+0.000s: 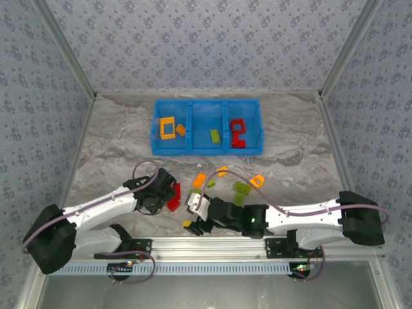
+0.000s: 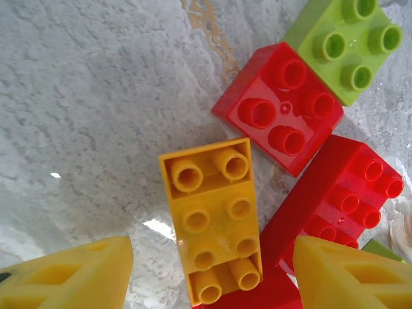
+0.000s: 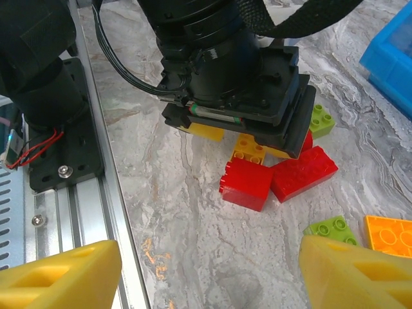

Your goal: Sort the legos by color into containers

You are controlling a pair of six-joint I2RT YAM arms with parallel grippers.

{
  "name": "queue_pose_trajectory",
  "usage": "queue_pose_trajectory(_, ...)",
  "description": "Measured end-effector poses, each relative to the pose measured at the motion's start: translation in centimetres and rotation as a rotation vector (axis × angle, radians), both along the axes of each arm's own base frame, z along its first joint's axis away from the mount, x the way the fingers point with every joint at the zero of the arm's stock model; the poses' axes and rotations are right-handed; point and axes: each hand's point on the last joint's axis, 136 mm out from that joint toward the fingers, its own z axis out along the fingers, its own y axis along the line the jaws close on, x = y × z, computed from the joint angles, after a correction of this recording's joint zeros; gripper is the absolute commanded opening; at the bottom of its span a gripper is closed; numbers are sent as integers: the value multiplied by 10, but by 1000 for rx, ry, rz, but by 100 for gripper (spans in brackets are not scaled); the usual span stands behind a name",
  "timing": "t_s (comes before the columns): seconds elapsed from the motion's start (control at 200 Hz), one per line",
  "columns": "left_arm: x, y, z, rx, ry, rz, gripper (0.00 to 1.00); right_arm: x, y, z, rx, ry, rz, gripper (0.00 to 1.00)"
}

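Left fingers [image 2: 71,277]: tips in frame, rest cut by lower edge. Behind tip on view's right, red brick [image 2: 335,199] partly covered. Green sliver [image 2: 381,247] just beside that tip, shape unreadable to us. Lime brick [image 2: 344,42], farthest ahead, clipped by top edge.

Right fingers [image 3: 58,277]: cut at bottom corners. Ahead of them, left wrist [image 3: 238,77] hides most of yellow bricks [image 3: 250,149]; we cannot count them. Blue bin [image 3: 394,51] and orange brick [image 3: 391,235] clipped at right edge.
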Motion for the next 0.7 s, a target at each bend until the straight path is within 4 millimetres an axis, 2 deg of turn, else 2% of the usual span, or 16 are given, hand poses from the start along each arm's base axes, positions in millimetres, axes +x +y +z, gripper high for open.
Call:
queue_pose_trajectory(0.085, 1, 0, -5, 7, 10, 4, 61, 1, 1, -2, -5, 0, -2, 75)
queue_pose_trajectory(0.27, 2, 3, -15, 33, 33, 13, 42, 1, 1, -2, -2, 0, -3, 74)
queue_pose_trajectory(0.395, 2, 6, -13, 39, 32, 18, 29, 0, 2, -1, 1, -1, -1, 74)
queue_pose_trajectory(0.49, 2, 7, -11, 40, 21, 13, 24, 0, 2, -2, -2, -2, -2, 74)
queue_pose_trajectory(0.61, 2, 13, 4, 47, -21, 4, 21, 3, 2, 0, 1, -13, -20, 74)
queue_pose_trajectory(0.7, 10, 15, 36, 62, -79, -40, 20, 10, 2, 10, 22, -34, -53, 75)
